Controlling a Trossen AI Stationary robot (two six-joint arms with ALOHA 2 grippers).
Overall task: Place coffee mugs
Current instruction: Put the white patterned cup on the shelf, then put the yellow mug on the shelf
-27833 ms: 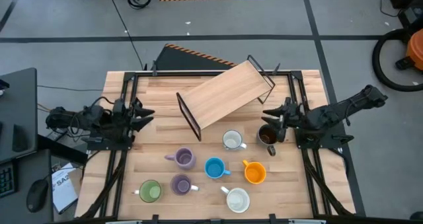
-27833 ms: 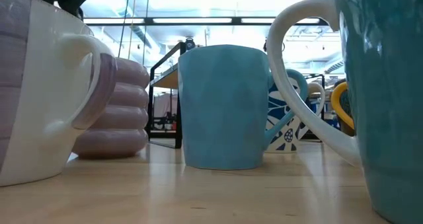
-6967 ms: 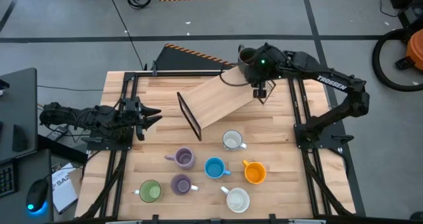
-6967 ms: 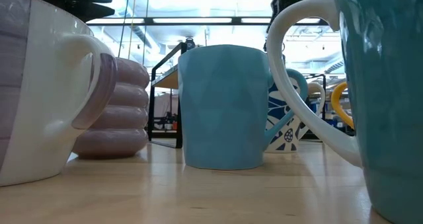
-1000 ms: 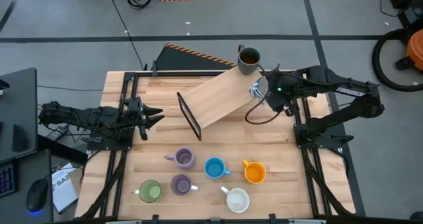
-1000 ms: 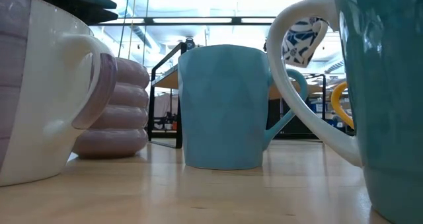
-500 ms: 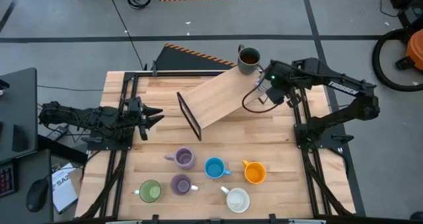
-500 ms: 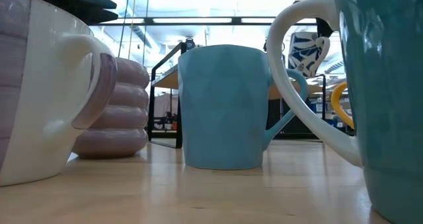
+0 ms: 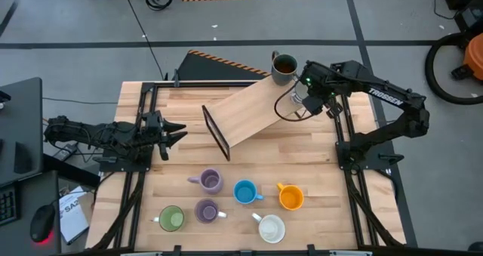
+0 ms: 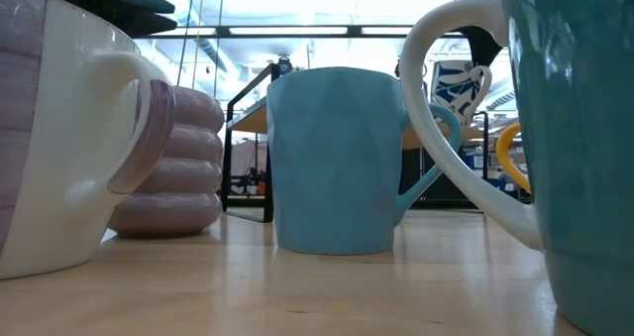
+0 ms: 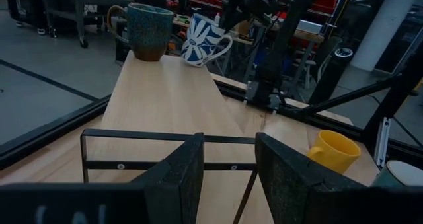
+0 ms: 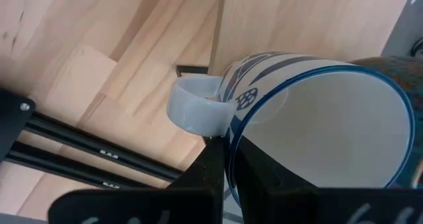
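Note:
My right gripper (image 9: 302,101) is shut on a white mug with a blue pattern (image 9: 289,107), holding it over the far right end of the sloping wooden shelf (image 9: 249,112). A dark grey-brown mug (image 9: 284,67) stands on that end, right beside it. The left wrist view shows the two side by side, the patterned mug (image 11: 201,39) tilted. My left gripper (image 9: 170,131) waits open at the table's left side, its fingers level. Purple (image 9: 210,181), blue (image 9: 244,192), orange (image 9: 290,197), green (image 9: 171,219), purple (image 9: 206,210) and white (image 9: 271,227) mugs stand on the near half of the table. My right gripper pinches the patterned mug's rim (image 12: 228,128) right beside the handle (image 12: 195,108), one finger inside the mug and one outside. The fingers (image 12: 208,178) come steeply from above. The mug hangs tilted, mouth up, close over the shelf's end; I cannot tell whether its base touches the wood.
The shelf has black metal end frames (image 9: 215,131) and slopes across the table's far middle. Black rails (image 9: 339,124) run along both table sides. In the low view a teal mug (image 10: 584,148) and a white one (image 10: 50,138) fill the foreground.
My right gripper has carried the patterned mug toward the table's far edge and a little left, along the shelf's right end toward the dark mug, and slightly down. The wrist has rolled, and the mug now hangs more upright than before.

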